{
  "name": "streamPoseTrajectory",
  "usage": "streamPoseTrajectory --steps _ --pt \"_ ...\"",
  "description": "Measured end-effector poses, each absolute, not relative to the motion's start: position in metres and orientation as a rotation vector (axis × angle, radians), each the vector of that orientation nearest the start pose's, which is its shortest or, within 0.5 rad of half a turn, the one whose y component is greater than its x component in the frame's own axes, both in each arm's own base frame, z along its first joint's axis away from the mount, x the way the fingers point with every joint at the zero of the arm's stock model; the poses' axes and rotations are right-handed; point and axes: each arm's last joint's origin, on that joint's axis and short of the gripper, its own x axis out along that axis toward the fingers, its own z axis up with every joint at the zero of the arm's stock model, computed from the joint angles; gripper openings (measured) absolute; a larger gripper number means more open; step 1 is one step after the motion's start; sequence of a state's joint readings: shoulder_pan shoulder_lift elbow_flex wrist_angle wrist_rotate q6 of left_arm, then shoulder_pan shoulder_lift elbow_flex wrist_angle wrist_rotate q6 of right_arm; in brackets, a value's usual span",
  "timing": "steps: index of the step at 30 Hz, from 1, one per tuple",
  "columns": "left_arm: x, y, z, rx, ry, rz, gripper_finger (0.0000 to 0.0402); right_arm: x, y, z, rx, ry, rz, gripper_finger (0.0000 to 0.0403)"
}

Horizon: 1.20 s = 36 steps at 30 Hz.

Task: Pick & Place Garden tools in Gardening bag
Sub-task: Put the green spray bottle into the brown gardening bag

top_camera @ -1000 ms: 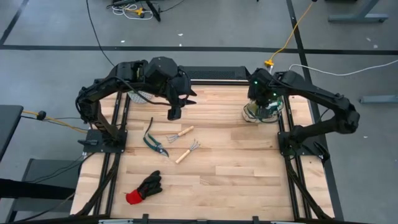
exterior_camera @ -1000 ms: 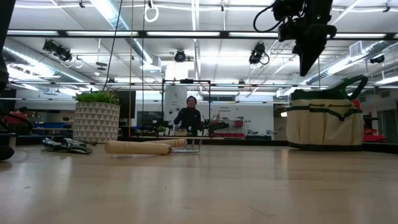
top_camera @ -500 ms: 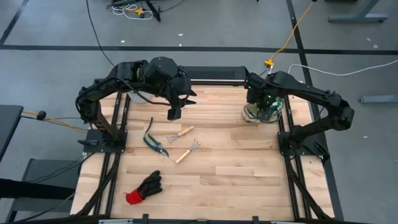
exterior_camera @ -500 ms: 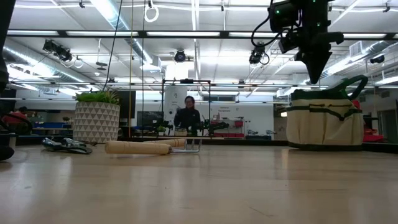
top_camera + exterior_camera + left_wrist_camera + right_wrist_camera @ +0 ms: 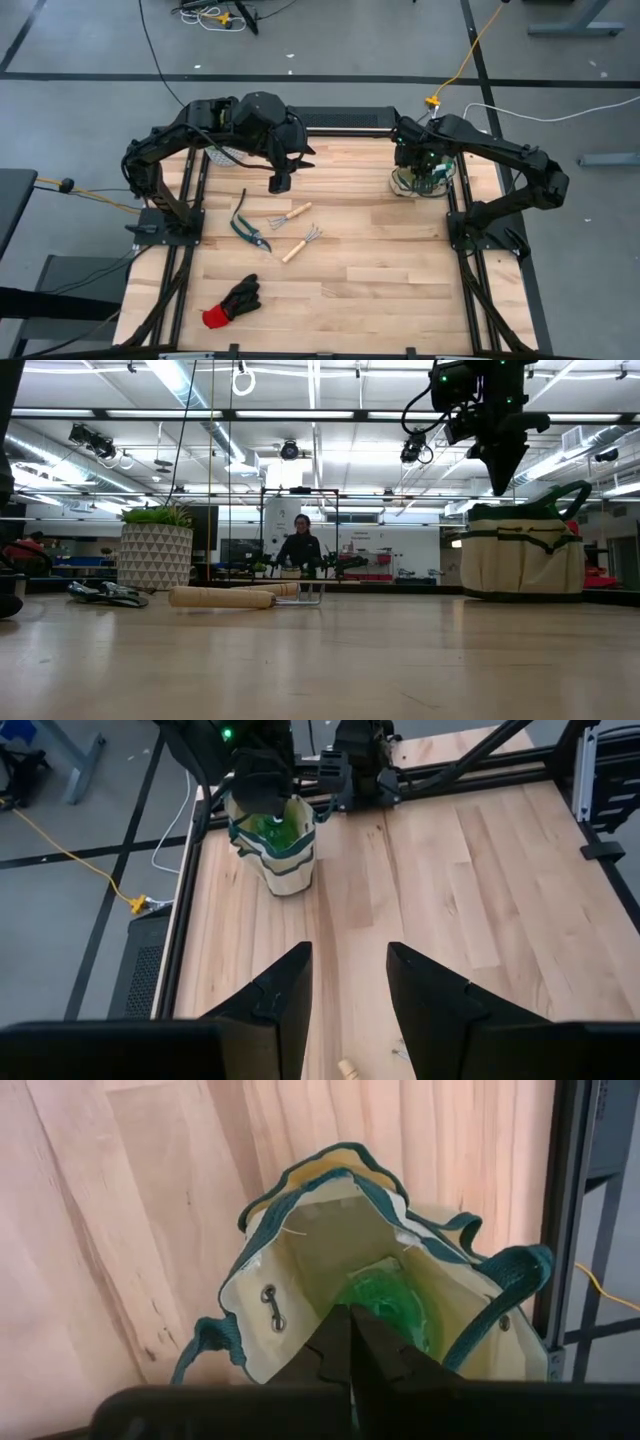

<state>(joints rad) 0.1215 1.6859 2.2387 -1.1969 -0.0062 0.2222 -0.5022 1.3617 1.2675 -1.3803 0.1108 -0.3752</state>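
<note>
1. the right gripper (image 5: 350,1342) hung over the gardening bag (image 5: 419,181) at the worktop (image 5: 380,260)'s far right corner, its jaws closed and empty.
2. the green spray bottle (image 5: 385,1308) sat inside the bag, so that placement looked done.
3. the left gripper (image 5: 347,982) hovered mid-worktop, jaws part open, holding nothing.
4. the shears (image 5: 246,227), fork (image 5: 291,214), rake (image 5: 301,243) and glove (image 5: 231,301) lay on the worktop.
5. the next move likely called for descending onto one of these and gripping it.
</note>
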Motion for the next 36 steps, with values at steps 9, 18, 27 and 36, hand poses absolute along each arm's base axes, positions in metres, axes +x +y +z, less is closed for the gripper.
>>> streamPoseTrajectory --steps 9,18,27,36 --pt "0.3019 0.0377 0.487 0.183 0.663 0.074 0.014 0.1945 -0.1103 0.3023 0.012 1.526 -0.224 0.0" --pt "0.3019 0.0378 0.4872 0.183 0.662 0.075 0.014 0.1946 -0.1099 0.3023 0.023 1.521 -0.211 0.0" --pt "0.3019 0.0379 0.4872 0.183 0.661 0.078 0.014 0.194 -0.1095 0.3022 0.026 1.527 -0.205 0.0" --pt "0.302 0.0378 0.4873 0.183 0.661 0.078 0.014 0.1934 -0.1091 0.3021 0.028 1.534 -0.203 0.0"
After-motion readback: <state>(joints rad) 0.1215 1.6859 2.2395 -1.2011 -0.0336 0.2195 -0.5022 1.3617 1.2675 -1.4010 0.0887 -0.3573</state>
